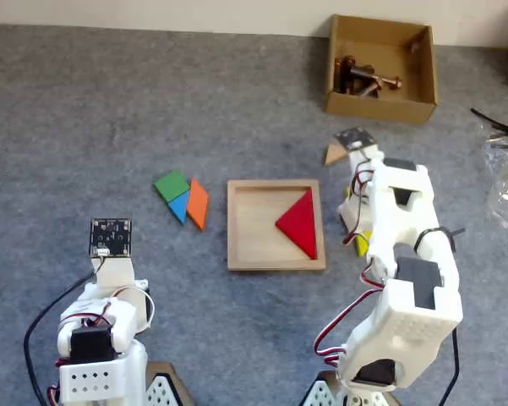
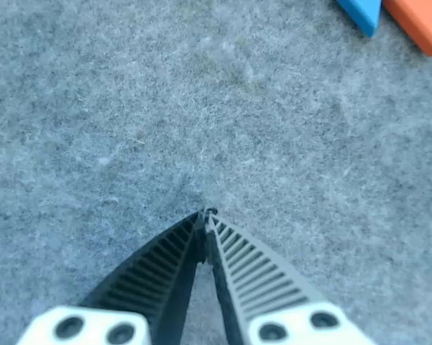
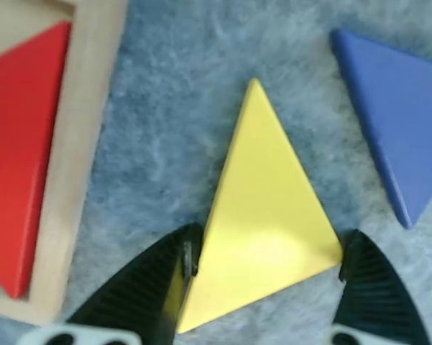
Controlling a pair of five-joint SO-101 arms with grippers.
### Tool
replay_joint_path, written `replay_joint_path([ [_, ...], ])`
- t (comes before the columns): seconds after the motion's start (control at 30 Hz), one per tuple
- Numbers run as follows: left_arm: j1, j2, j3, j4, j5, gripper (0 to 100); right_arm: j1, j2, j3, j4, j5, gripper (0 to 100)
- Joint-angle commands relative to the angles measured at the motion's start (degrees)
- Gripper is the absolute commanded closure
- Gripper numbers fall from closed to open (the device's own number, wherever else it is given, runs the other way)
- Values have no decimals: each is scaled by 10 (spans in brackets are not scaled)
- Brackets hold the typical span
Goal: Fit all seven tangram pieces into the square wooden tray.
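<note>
right gripper spread | yellow triangle between fingertips, perhaps touching | left gripper clenched, empty

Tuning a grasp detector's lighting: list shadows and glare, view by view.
High view: even light; the cardboard box shades its own floor. Left wrist view: faint shadow on the carpet ahead of the left claw. Right wrist view: pale sheen across the yellow triangle.

The square wooden tray lies flat. A large red triangle lies in its 3 o'clock half. At the tray's 9 o'clock, a green square, a small blue triangle and an orange parallelogram cluster together. A tan triangle lies at 1 o'clock. At 3 o'clock, a yellow triangle lies flat between the tray and a dark blue triangle.
</note>
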Motion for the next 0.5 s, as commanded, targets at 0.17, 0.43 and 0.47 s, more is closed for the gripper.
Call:
replay_joint_path([
  [0.17,-5,4,12,4,1,995,-8,5,-6,14,-68,729],
  [0.43,-5,4,12,4,1,995,-24,6,-15,16,-77,729],
  [0.47,-5,4,12,4,1,995,-25,6,-15,16,-78,729],
])
